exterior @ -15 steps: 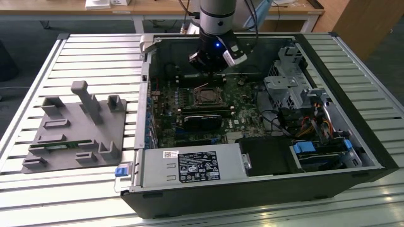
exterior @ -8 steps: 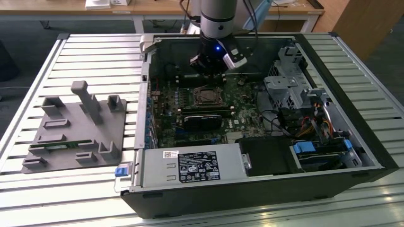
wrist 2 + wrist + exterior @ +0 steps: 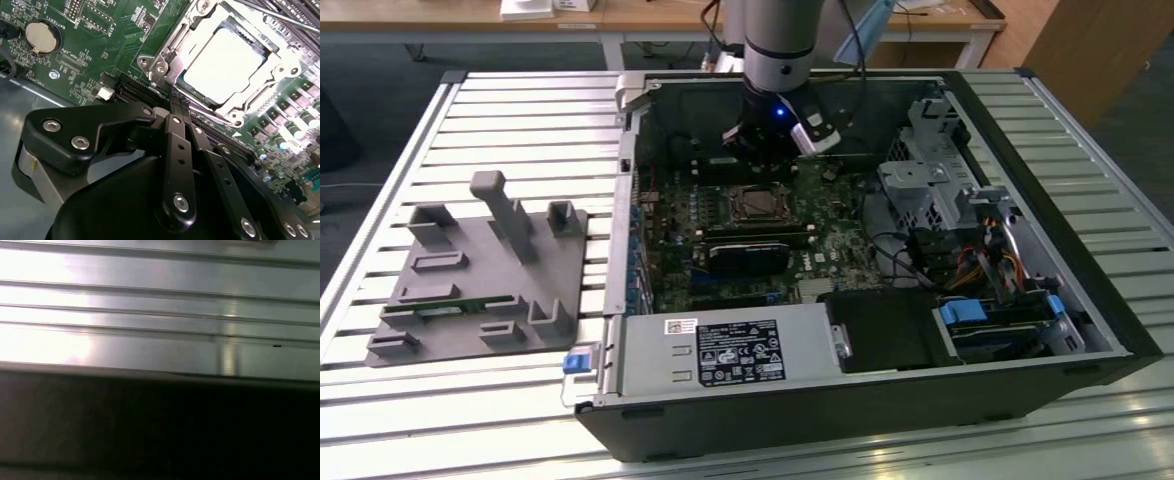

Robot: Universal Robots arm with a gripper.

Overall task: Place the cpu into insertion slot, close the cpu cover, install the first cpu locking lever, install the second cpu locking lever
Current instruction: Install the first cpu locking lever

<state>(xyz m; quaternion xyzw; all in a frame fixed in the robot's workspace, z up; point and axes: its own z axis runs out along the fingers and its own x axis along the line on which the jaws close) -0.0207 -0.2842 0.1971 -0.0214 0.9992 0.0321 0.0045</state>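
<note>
My gripper (image 3: 172,97) is down inside the open PC case (image 3: 1067,300), tips right at the near edge of the socket. In the second wrist view the 2 fingers (image 3: 176,150) run side by side with no gap I can see, pressed together, nothing pinched between them.

CPU (image 3: 225,62) is seated in the slot (image 3: 165,70) on the green board (image 3: 90,40): flat, silvery top up, square with the socket, so no real long axis; its edges line up with the frame edges. Judging by that, step 1 looks done.

Cover (image 3: 252,97) looks folded down around the CPU, chip showing through its window. Frame sits diagonal in the second wrist view, corner screws visible. I can't tell if it's fully flush.

Thin metal rod (image 3: 280,15) runs along the far side of the socket, likely 1 of the levers; can't tell if it's latched. The near-side lever I can't pick out clearly.

Closed tips at the socket edge would fit pushing or hooking something thin, not gripping, which is my read on why I'm posed this way.

Exterior view: arm (image 3: 774,40) comes straight down over the socket (image 3: 757,203); case lies on its side on the slatted table (image 3: 520,110), grey fixture (image 3: 480,270) on the exterior view's left, well apart.
</note>
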